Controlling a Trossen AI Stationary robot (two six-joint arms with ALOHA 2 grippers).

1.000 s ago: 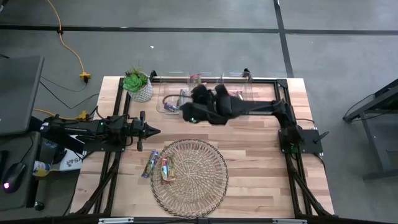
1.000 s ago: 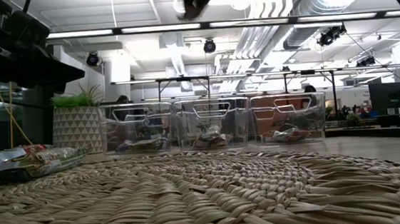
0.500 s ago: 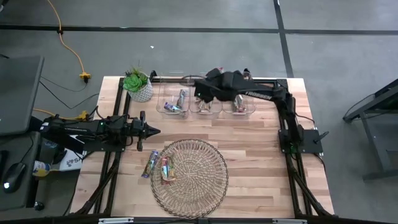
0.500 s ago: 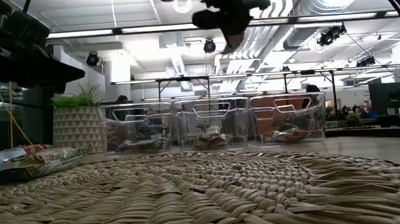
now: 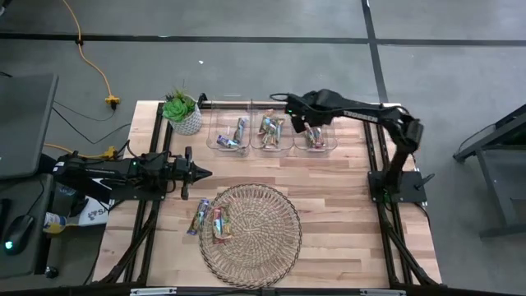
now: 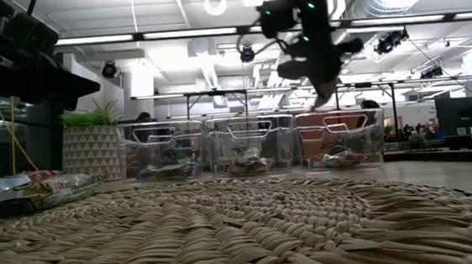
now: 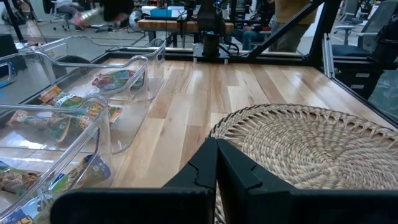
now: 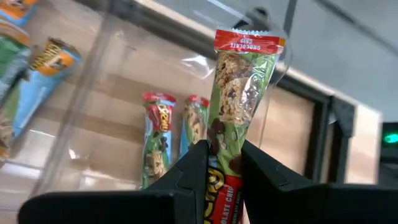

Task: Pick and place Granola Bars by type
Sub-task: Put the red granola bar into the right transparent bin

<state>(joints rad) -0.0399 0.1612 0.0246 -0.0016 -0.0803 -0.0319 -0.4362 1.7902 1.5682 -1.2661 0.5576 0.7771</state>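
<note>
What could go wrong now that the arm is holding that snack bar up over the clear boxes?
The right tool pinches the green-and-red granola bar only near its lower end, so the shiny wrapper might slip out early. It hangs above the right bin, which holds similar red-topped bars; released off-centre, the bar could catch the bin's wall or land on the table. The left tool waits shut beside the wicker mat.

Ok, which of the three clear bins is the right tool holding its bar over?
The bin farthest from the potted plant. The right tool, shut on a green-and-red bar, hangs over it.
</note>
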